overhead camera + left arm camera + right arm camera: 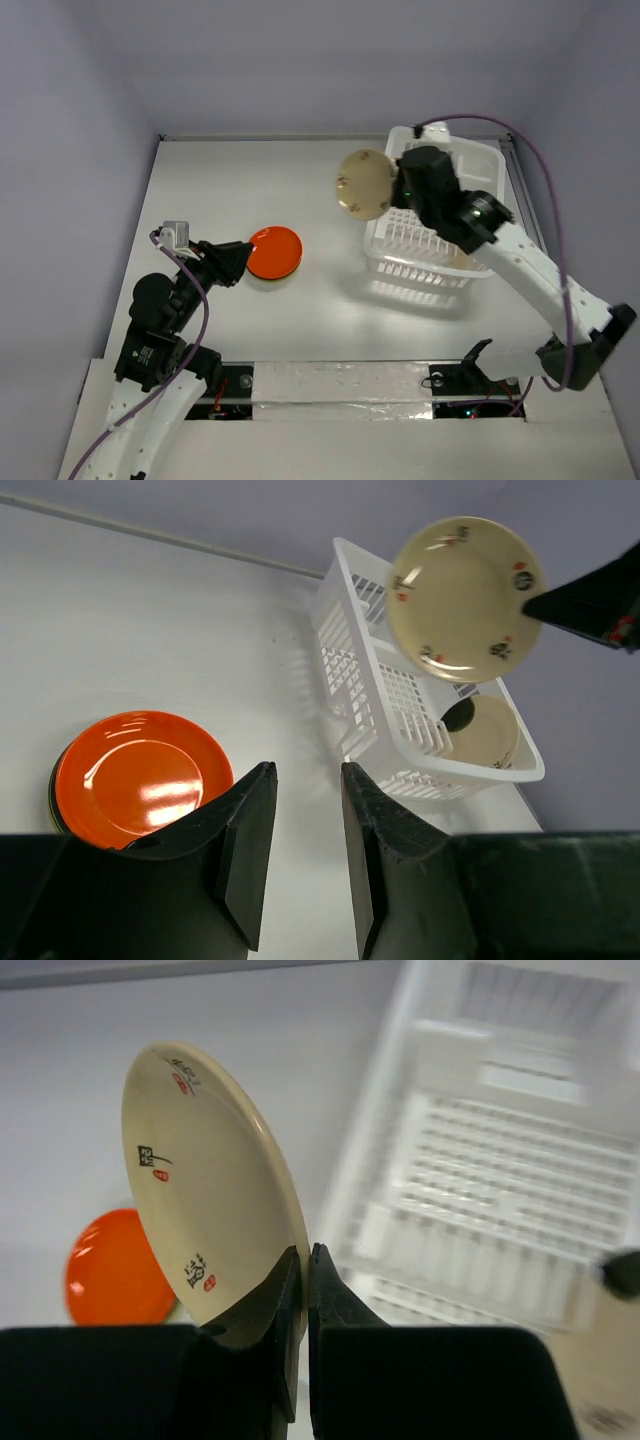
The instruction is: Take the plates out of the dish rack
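Right wrist view: right fingers [335,1305] pinch the cream plate [200,1190] at its rim; left fingers [245,840] parted.

Cream plate [364,183] in right claw [392,192]

Cream plate [364,183] with small markings, raised on edge just left of white slotted dish rack [425,275]; orange-red plate [274,251] flat, well apart.

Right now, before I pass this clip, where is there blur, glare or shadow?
Right wrist view: the cream plate is sharp, the dish rack behind it out of focus. Left wrist view: white glare patches on the orange plate. Top view: evenly lit, the rack throws a soft shadow on the table.
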